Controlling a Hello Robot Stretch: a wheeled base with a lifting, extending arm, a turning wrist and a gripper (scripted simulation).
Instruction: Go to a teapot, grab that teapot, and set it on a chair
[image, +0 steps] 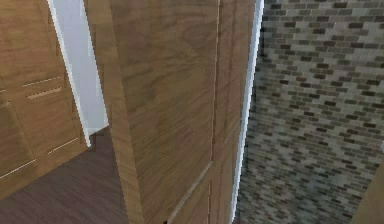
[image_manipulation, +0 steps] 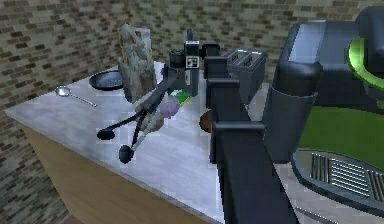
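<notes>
In the arm side view the dark arm (image_manipulation: 235, 140) rises from the bottom edge over a pale countertop (image_manipulation: 70, 120). My gripper (image_manipulation: 114, 143) reaches down and to the left, its thin fingers (image_manipulation: 125, 153) ending in round tips above the counter. A small grey-beige rounded thing (image_manipulation: 152, 118) sits along the fingers, and its shape is too unclear to name. I cannot tell whether the gripper holds anything. A purple and green thing (image_manipulation: 176, 100) lies just beyond it.
The counter also carries a patterned box (image_manipulation: 136, 55), a dark pan (image_manipulation: 104, 80), a spoon (image_manipulation: 72, 94), a toaster (image_manipulation: 246, 66) and a big dark coffee machine (image_manipulation: 320, 95). In the forward view a wooden door (image: 170, 110) stands close ahead, with a brick wall (image: 320, 110) right and another wooden door (image: 30, 110) left.
</notes>
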